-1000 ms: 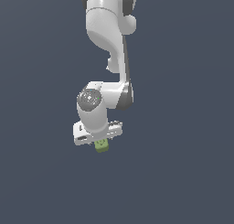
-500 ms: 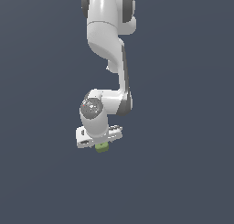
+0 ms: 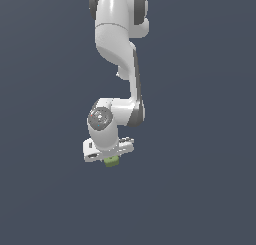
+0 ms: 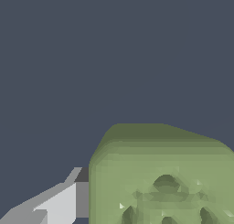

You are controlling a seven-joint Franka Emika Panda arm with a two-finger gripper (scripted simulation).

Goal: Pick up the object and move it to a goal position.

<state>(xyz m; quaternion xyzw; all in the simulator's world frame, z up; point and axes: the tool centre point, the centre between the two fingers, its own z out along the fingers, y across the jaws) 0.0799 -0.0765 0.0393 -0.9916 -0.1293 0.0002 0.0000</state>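
The gripper (image 3: 111, 158) is clamped on the small green cube (image 3: 112, 161) between its fingertips; the cube looks light, stiff, best held on flat sides.

clearance: open on all sides of fingers (image 3: 111, 158) | obstacles: only held cube (image 3: 112, 161)

In the exterior view the gripper (image 3: 111, 159) hides most of the cube (image 3: 112, 161) — only a small green corner pokes out below the white hand, too small to show any mark. The fingers themselves cannot be made out there. The arm's upper part (image 3: 117, 9) runs off the top edge. In the wrist view the cube (image 4: 160, 177) is cut by two picture edges, and only one finger (image 4: 55, 202) shows — the other is out of frame.
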